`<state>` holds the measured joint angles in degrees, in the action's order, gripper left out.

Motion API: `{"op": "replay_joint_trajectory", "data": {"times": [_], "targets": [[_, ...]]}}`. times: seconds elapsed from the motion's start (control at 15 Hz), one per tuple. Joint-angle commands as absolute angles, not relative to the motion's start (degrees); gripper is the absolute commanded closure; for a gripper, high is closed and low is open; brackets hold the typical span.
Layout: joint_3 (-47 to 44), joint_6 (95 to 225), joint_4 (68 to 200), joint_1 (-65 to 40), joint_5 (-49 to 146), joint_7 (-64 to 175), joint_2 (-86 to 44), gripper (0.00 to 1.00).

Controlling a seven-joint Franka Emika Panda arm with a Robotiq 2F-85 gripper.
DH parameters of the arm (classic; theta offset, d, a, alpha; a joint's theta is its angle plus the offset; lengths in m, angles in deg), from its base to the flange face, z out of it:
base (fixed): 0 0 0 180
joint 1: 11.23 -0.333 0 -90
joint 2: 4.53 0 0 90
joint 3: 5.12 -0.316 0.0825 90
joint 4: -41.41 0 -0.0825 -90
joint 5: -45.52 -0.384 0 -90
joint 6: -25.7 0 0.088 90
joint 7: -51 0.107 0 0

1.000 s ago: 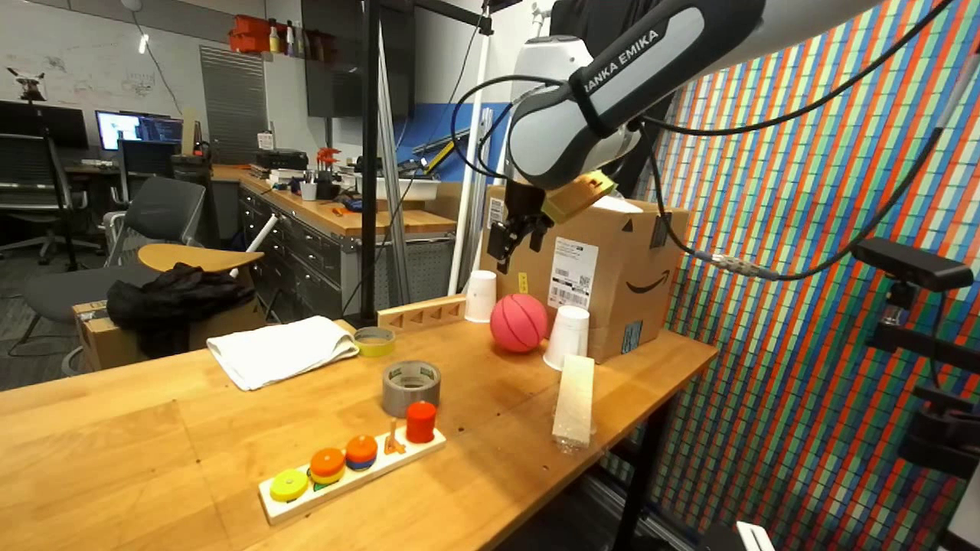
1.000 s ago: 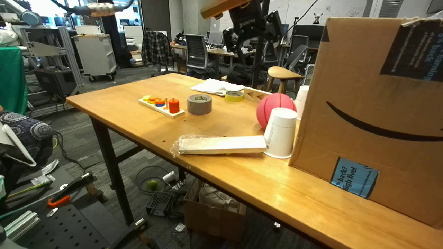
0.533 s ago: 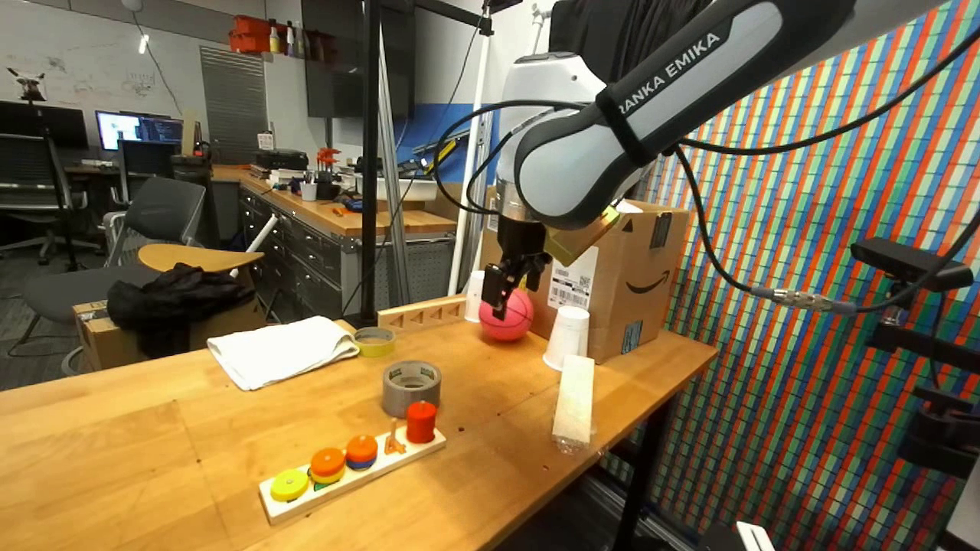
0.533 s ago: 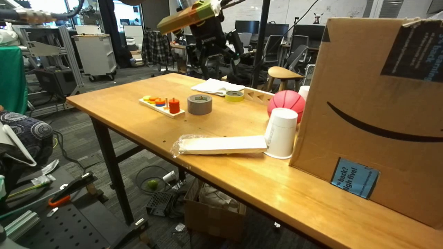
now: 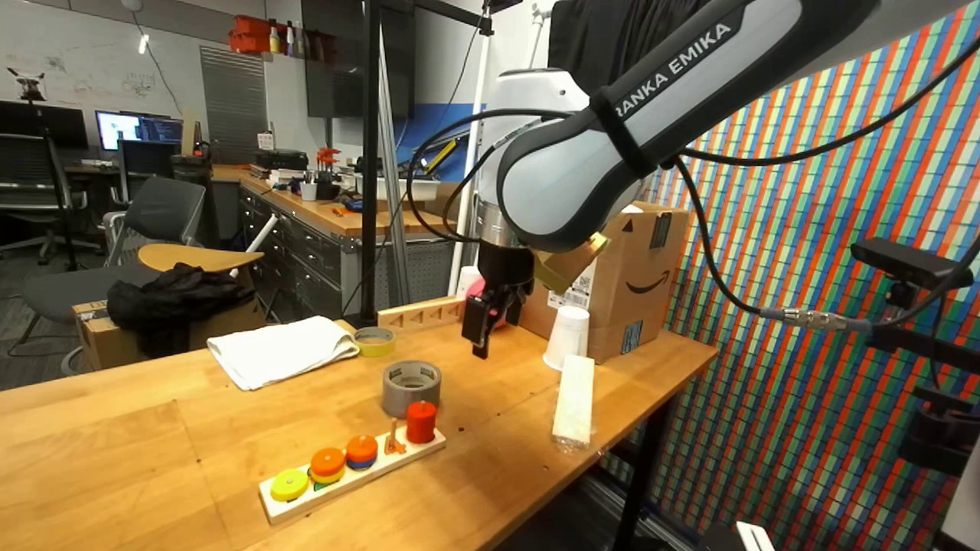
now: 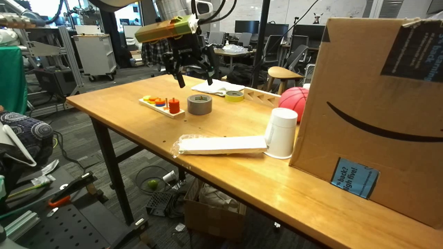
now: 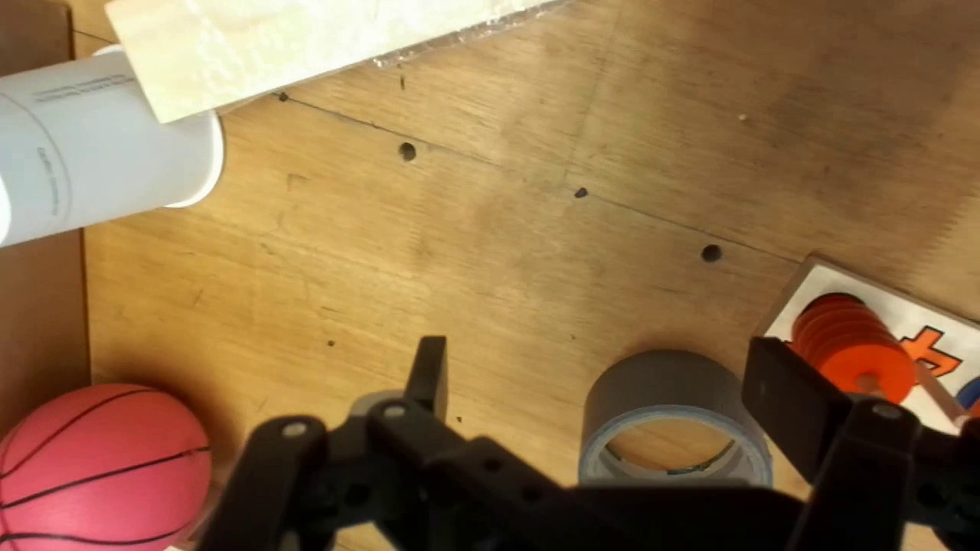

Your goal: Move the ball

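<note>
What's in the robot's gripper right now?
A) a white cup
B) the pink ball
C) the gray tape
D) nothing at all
D: the gripper has its jaws apart with nothing between them, and the pink ball is over by the big box.

In an exterior view, you have a whiteboard (image 5: 84, 65) at ten o'clock and a grey chair (image 5: 162, 222) at nine. A multicoloured gridded backdrop (image 5: 781, 363) fills three o'clock.

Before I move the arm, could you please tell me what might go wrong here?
In the wrist view, grey tape shows between the jaws of the open gripper; lowering might hit it. The round ball could roll if nudged, perhaps into the box or a cup close by.
</note>
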<state>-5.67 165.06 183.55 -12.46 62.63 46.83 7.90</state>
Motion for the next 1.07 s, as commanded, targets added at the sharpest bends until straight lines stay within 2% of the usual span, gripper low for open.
{"op": "replay_joint_trajectory", "data": {"times": [0.0,1.0], "targets": [[-5.9,166.2,184.2,-13.9,58.8,42.7,7.9,0.00],[-6.5,164.9,183.9,-15.4,54.2,38.7,5.1,0.00]]}}
